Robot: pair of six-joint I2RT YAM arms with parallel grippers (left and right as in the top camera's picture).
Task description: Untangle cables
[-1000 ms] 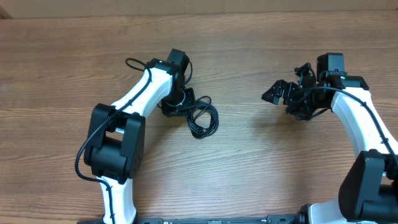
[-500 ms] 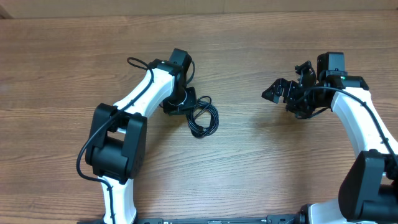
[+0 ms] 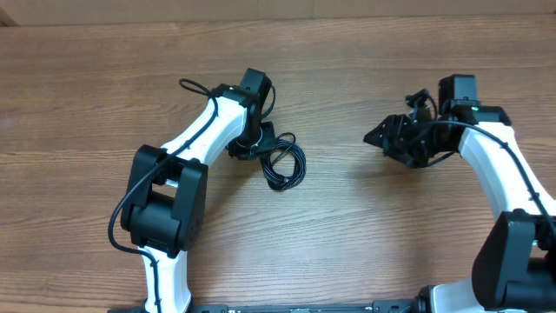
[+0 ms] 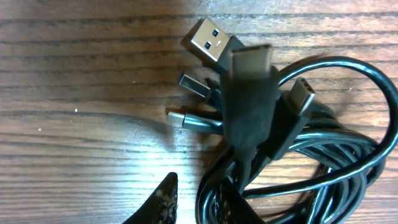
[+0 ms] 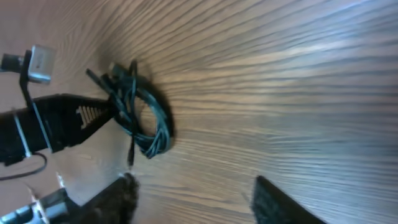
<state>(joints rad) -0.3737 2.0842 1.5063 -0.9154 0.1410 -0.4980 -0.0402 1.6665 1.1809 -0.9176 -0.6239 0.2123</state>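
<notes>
Wood-grain table (image 3: 104, 87) all round, and the cables (image 3: 282, 165) sit bunched in one tight coil left of centre in the overhead frame. My left gripper (image 3: 249, 144) is right at the coil's upper-left edge. From its wrist view I get the plugs (image 4: 249, 87) fanned across the upper middle and the loops piled lower right. Two fingertips poke up at the bottom edge beside them, slightly apart, so those jaws are a little open.

My right gripper (image 5: 200, 200) hangs well apart at the right of the overhead frame, fingers spread over bare wood, holding nothing.

I judge we're at the start, with the coil not yet pulled apart. Next I'd want one plug pinned on the left. Then the right arm comes across to draw out a single cord, not the whole bunch.
</notes>
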